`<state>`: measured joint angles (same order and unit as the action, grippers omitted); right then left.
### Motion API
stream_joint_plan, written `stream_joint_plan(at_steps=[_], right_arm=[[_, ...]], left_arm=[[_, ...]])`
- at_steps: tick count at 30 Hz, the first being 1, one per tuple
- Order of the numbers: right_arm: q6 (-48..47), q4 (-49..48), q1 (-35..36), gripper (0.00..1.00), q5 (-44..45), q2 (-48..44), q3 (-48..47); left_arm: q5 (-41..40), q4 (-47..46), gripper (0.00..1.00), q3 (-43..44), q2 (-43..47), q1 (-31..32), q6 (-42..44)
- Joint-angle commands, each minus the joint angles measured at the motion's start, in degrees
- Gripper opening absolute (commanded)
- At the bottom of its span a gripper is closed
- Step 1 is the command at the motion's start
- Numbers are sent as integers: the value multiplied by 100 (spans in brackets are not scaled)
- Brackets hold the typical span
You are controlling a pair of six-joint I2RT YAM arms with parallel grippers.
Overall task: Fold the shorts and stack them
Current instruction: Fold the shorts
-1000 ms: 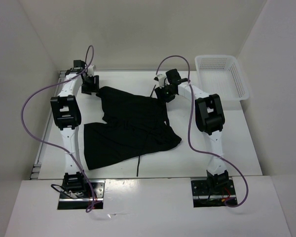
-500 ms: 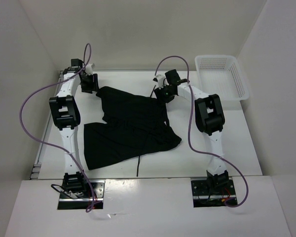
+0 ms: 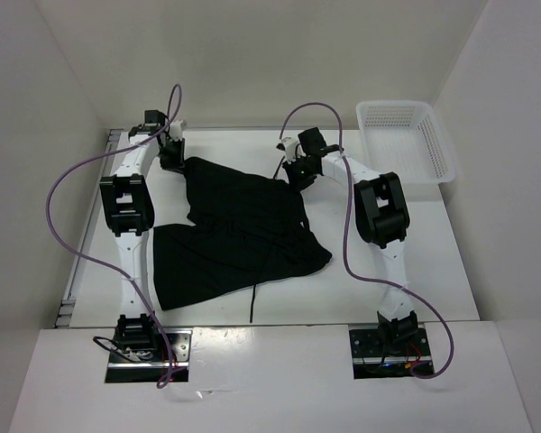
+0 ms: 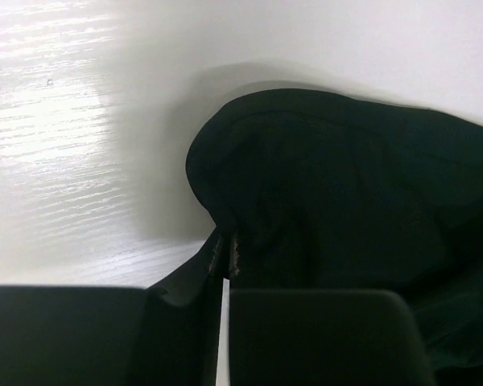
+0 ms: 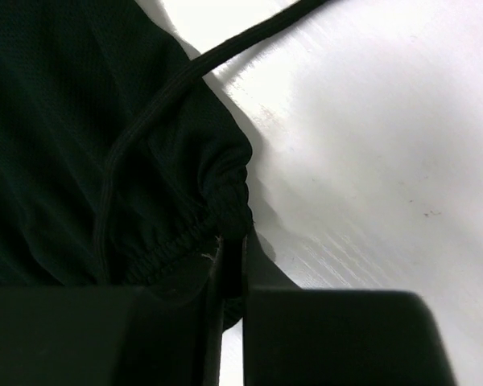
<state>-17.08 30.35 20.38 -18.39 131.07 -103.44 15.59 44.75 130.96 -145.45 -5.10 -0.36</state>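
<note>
Left gripper [image 3: 173, 155] is seen at the far left of the table [image 3: 415, 262], set down on the far left corner of the shorts [image 3: 243, 234]. In the left wrist view the left gripper [image 4: 225, 265] is closed on the shorts [image 4: 346, 201]: a fold of black fabric is pinched between the two fingers, with only a thin slit left between them. A rounded hem edge is seen just past the fingertips, lying on the white table [image 4: 56, 145].

The shorts are spread in the middle of the table, between the two arms. The far part lies loosely between the grippers, and the near part is bunched and skewed toward the left arm. A drawstring [image 3: 252, 302] is seen trailing off the near edge of the fabric onto the table.

Right gripper [image 3: 298, 171] is placed on the far right corner of the shorts. In the right wrist view the right gripper [image 5: 229, 265] is clamped on the gathered elastic waistband of the shorts [image 5: 64, 121], with the fingers nearly together. The drawstring [image 5: 169, 88] is seen running across the fabric and out over the table [image 5: 386, 145].

A white mesh basket [image 3: 368, 144] is seen at the far right corner, well apart from the shorts.
</note>
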Motion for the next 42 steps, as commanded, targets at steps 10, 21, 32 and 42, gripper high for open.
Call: stream_joint_plan(at_steps=[10,21,32,42], right_arm=[[-216,-301,-263,0,1714,-942,-2],[-901,-38,-263,0,1480,-2793,982],[-1491,-37,124,0,987,-4300,3567],[-1272,-1022,72,0,2057,-3457,2252]], left_arm=[[-1400,156,0,1685,367,-70,36],[-2254,1475,0,768,2288,396,36],[-2465,1099,0,-4920,5280,1073,36],[-2728,148,0,-2939,4262,590,36]])
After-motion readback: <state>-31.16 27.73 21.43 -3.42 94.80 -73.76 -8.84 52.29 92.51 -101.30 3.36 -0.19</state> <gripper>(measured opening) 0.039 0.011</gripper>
